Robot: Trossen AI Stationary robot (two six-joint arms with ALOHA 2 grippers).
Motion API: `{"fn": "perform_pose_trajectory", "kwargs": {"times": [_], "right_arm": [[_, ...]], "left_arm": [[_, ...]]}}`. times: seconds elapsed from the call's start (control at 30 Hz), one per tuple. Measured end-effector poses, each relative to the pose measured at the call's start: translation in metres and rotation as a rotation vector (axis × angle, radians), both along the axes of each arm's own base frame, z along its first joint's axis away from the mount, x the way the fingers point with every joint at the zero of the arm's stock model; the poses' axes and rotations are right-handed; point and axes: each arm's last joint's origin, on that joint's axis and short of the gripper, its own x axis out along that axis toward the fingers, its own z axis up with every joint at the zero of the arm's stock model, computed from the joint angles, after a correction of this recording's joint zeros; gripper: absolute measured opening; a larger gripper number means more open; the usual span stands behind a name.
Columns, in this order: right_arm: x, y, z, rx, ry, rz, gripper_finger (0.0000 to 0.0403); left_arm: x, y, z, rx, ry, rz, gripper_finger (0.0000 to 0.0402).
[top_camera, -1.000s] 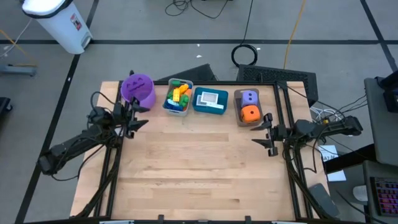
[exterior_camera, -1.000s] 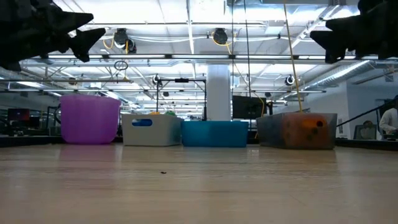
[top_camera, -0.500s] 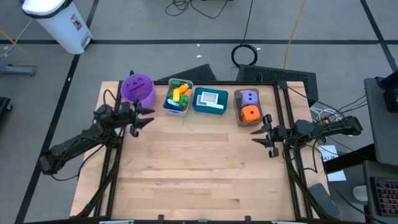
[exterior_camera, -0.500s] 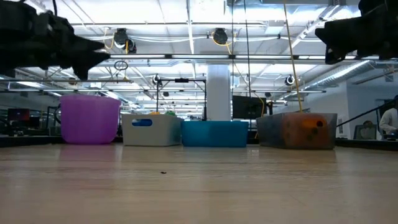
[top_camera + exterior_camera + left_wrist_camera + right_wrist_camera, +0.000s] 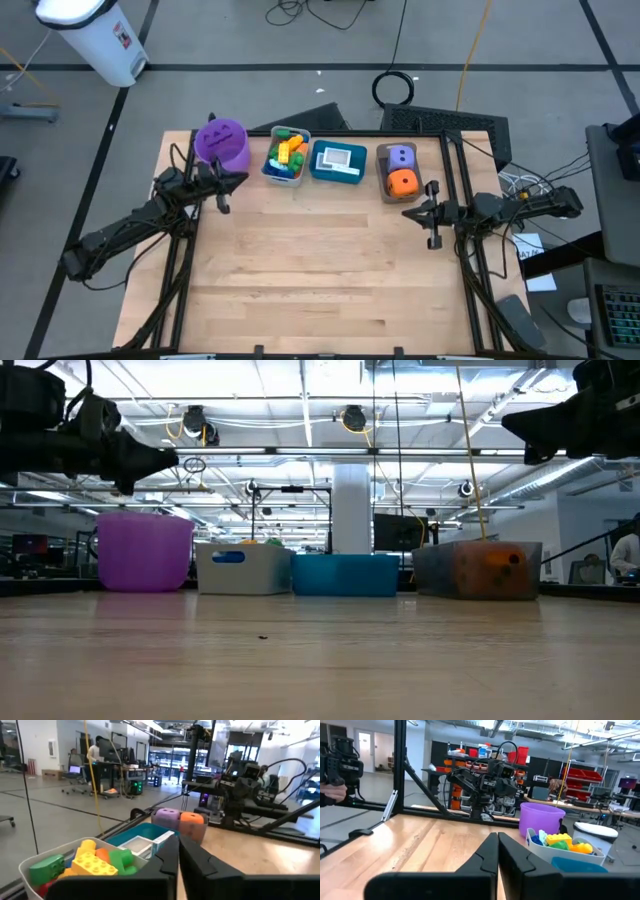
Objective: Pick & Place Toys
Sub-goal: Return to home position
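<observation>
Peeking over grey bin [image 5: 243, 572], bricks [image 5: 92, 861] half hidden; left claw [image 5: 238, 180] closed, empty, by purple bucket [image 5: 222, 142]; right claw [image 5: 408, 213] same, near orange die [image 5: 402, 182].

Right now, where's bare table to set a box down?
Bare: the whole middle and front of the wooden table, between left gripper and right gripper. Crowded: the back edge, where round purple bucket, grey bin of plastic bricks, teal bin and brown bin with soft dice stand in a row.

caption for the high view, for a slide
Left gripper and right gripper shut over the table; bricks, cards, dice binned.
</observation>
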Motion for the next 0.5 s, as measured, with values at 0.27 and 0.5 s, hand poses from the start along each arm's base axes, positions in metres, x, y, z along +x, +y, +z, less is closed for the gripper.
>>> {"fn": "perform_pose_trajectory", "kwargs": {"times": [0.27,0.5], "right_arm": [[0.0,0.0,0.0,-0.019,0.004,0.002,0.0015],[0.0,0.0,0.0,-0.02,0.005,0.003,0.0015]], "left_arm": [[0.0,0.0,-0.012,-0.051,0.11,0.001,0.0032],[0.0,0.0,-0.016,-0.161,0.113,0.0,0.0052]]}}
